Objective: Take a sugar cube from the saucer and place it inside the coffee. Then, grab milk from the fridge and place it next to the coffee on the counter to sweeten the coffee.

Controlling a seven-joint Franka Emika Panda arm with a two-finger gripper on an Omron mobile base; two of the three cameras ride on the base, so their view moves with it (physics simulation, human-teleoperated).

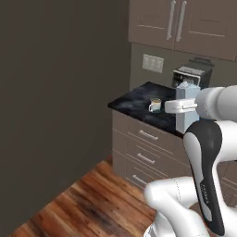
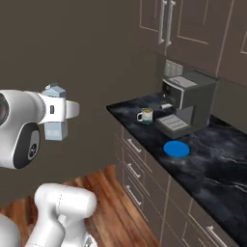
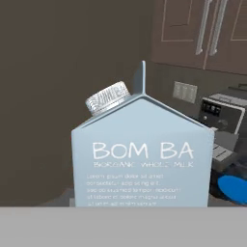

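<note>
1. Left base view: the white arm rises from the lower right, and its gripper [image 1: 185, 106] is clamped across the middle of the milk carton [image 1: 187, 90], which stands upright in the air at about 2 o'clock of the picture. The carton's gabled top shows above the hand and its base below it.
2. Same view: the coffee mug [image 1: 155, 105] sits on the black counter [image 1: 132, 102] just at 9 o'clock of the carton — near the counter's left end. The coffee machine [image 1: 196, 74] stands behind the carton.
3. Right base view: the gripper [image 2: 60, 110] holds the carton [image 2: 56, 130] at 9 o'clock of the picture, off the counter [image 2: 217, 159] and above the wooden floor [image 2: 96, 185].
4. Same view: the mug [image 2: 145, 116] stands just at 9 o'clock of the coffee machine [image 2: 185, 103]; the blue saucer [image 2: 176, 149] lies at 5 o'clock of the mug, apart from it.
5. Hand view: the carton [image 3: 142, 159] is close up, label facing the camera, its ribbed cap [image 3: 107, 98] at 11 o'clock — the saucer [image 3: 233, 188] peeks in at 4 o'clock.
</note>
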